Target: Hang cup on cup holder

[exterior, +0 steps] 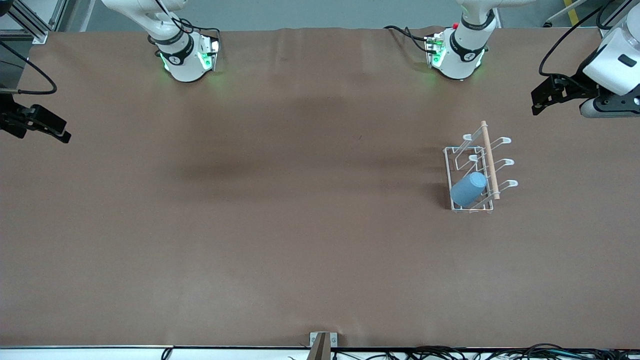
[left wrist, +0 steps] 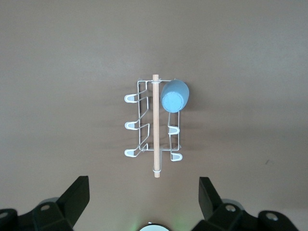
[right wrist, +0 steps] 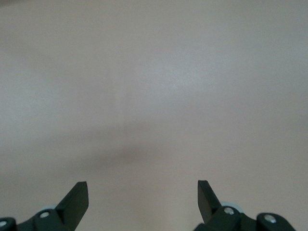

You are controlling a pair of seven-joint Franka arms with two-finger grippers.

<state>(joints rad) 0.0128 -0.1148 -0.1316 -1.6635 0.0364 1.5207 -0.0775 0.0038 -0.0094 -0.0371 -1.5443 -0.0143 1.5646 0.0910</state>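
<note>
The cup already sits on the cup holder, tipped over one of the prongs at the end of the rack nearer the front camera, on the side facing the right arm's end of the desk. The rack stands toward the left arm's end of the desk.

My left end effector hangs over the desk toward the left arm's end, fingers spread wide apart and holding nothing; its wrist view looks at the whole rack, with the wooden rod running down the middle. My right end effector waits over the right arm's end of the desk, fingers likewise apart and empty, with only bare desk below it.

By my judgement the hanging is done. The risk now is disturbance: the cup is smooth and rests at a slant on one thin prong, so a knock to the light wire rack from my left arm could tip it off or slide the whole rack.
</note>
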